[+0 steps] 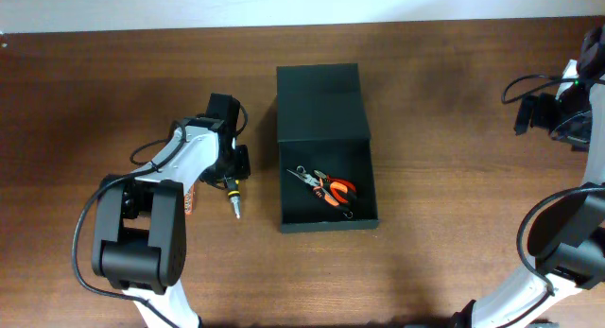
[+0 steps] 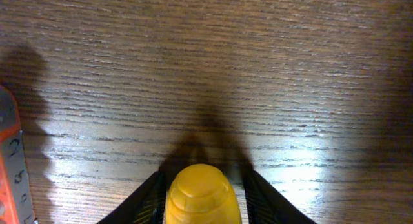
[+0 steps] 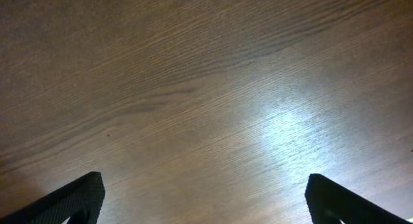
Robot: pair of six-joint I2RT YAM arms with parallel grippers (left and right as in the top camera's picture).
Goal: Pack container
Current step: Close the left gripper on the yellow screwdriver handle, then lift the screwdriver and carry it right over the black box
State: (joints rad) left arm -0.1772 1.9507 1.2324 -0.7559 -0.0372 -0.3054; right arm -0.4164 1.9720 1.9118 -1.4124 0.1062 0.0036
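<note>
The black container [image 1: 326, 215] stands open at the table's middle, its flat lid [image 1: 319, 101] laid back behind it. Orange-handled pliers [image 1: 331, 190] lie inside. My left gripper [image 1: 231, 173] is just left of the box, closing on a screwdriver [image 1: 233, 199] with a yellow handle, whose metal tip points to the front. In the left wrist view the yellow handle end [image 2: 202, 195] sits between the closing jaws [image 2: 203, 173], low over the wood. My right gripper [image 1: 537, 112] is far right, open and empty, its jaws [image 3: 205, 180] over bare wood.
An orange and grey tool [image 2: 13, 166] lies on the table left of the left gripper; it also shows in the overhead view under the left arm [image 1: 192, 203]. Cables hang at the right arm [image 1: 529, 82].
</note>
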